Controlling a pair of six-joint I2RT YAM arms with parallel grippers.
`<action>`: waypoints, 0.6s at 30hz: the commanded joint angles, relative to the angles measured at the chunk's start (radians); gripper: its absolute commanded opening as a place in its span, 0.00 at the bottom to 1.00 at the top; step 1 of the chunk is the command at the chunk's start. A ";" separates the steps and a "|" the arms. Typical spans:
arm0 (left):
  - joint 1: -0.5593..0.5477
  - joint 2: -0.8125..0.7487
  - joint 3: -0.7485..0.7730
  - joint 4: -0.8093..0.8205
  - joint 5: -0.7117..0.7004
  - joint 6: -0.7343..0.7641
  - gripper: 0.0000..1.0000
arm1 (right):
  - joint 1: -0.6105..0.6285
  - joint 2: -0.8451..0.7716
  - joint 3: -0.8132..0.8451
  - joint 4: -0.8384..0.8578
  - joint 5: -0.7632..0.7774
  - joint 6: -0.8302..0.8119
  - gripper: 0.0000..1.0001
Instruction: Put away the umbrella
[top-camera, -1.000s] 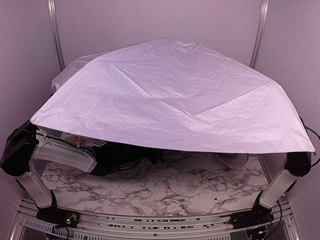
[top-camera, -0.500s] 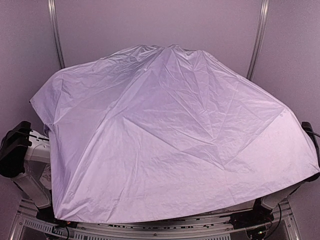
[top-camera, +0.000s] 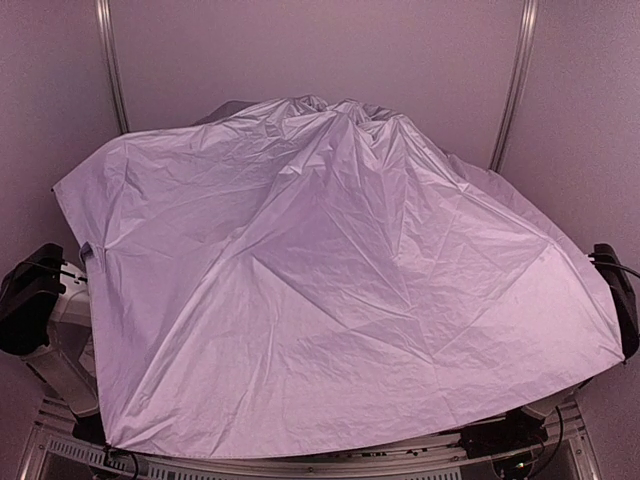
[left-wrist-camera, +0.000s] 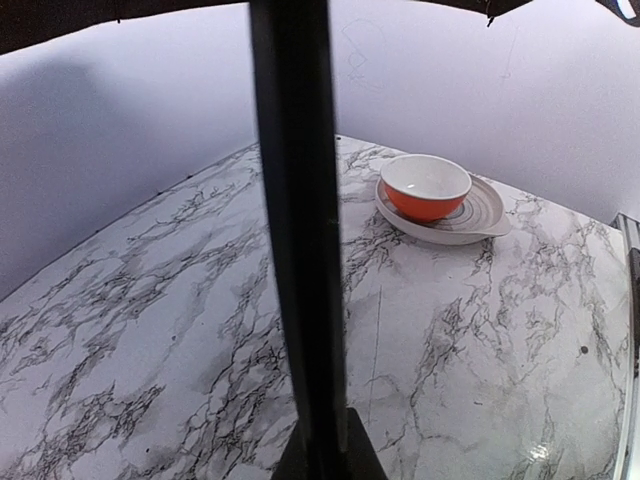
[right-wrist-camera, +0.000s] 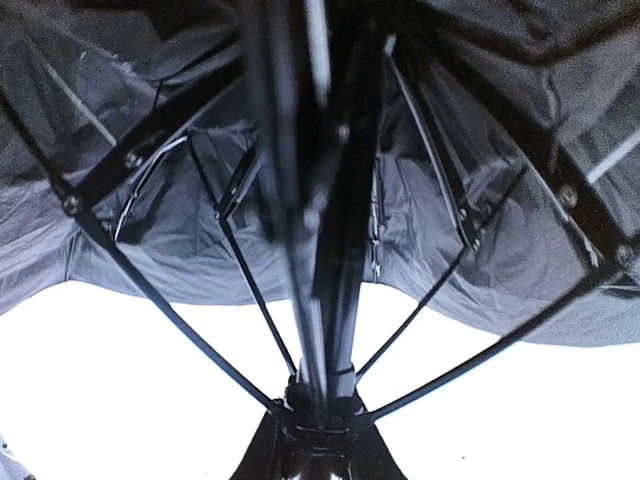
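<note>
Umbrella (top-camera: 330, 290) fabric lies slack and creased over both arms, peaked above them and draping down past the near edge, so neither gripper shows from above. Left gripper (left-wrist-camera: 320, 462) is pressed together on the thin black shaft (left-wrist-camera: 295, 250), which rises straight up from its fingertips. Beyond those fingertips and to their right, an orange-and-white bowl (left-wrist-camera: 425, 187) sits on a plate (left-wrist-camera: 480, 215) on the marble table (left-wrist-camera: 150, 300), apart from the shaft. Right gripper (right-wrist-camera: 318, 450) looks up the black inner side; its dark fingers appear to pinch the runner (right-wrist-camera: 318, 415), from which the ribs (right-wrist-camera: 180, 310) fan upward and outward, only partly drawn in.

The step in hand looks like collapsing the canopy, roughly midway. Next, with the 2 grippers holding opposite parts, the runner likely needs drawing further along the shaft until the ribs lie flat against it, with the loose fabric kept off the bowl.
</note>
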 joint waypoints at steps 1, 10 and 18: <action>0.002 -0.079 0.101 0.489 -0.024 0.073 0.00 | 0.038 0.110 -0.082 -0.337 -0.039 -0.071 0.09; -0.002 -0.100 0.088 0.552 -0.007 0.071 0.00 | 0.040 0.141 -0.082 -0.364 -0.017 -0.058 0.08; -0.001 -0.133 0.081 0.566 -0.014 0.101 0.00 | 0.044 0.189 -0.078 -0.380 -0.017 -0.054 0.08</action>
